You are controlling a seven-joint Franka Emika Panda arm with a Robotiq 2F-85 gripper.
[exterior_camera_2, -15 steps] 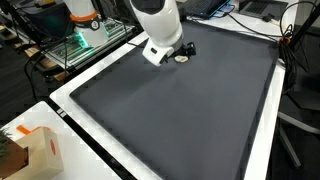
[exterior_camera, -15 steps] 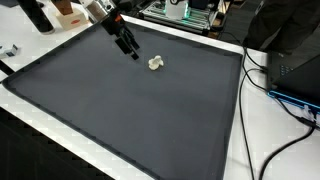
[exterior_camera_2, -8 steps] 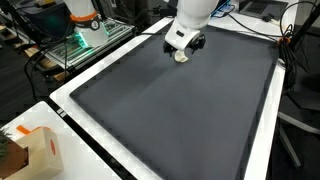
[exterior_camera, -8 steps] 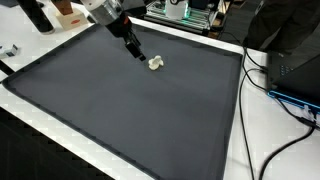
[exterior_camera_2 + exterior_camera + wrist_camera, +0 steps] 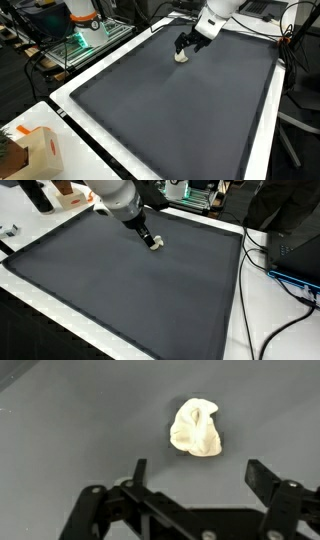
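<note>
The gripper (image 5: 200, 476) is hovering low over the dark surface (image 5: 60, 410), its two fingers (image 5: 139, 468) spread wide and pinching nothing. A crumpled cream-white wad (image 5: 196, 428) is lying on the surface at the gripper's 12 o'clock in the wrist view, just beyond the fingertips and roughly centred between their lines, not touching either. In both exterior views the wad (image 5: 156, 243) (image 5: 181, 56) is resting near the 12 o'clock edge of the surface, with the gripper (image 5: 188, 45) leaning over it. The wad is looking light and loose, so I judge that a fingertip clipping it on the way down could be nudging it aside, and a closure made too high could be catching only a fold and letting it slip. Counting: one gripper, two fingers, one wad, and one cardboard box (image 5: 38, 150) sitting off the surface at 7 o'clock.
</note>
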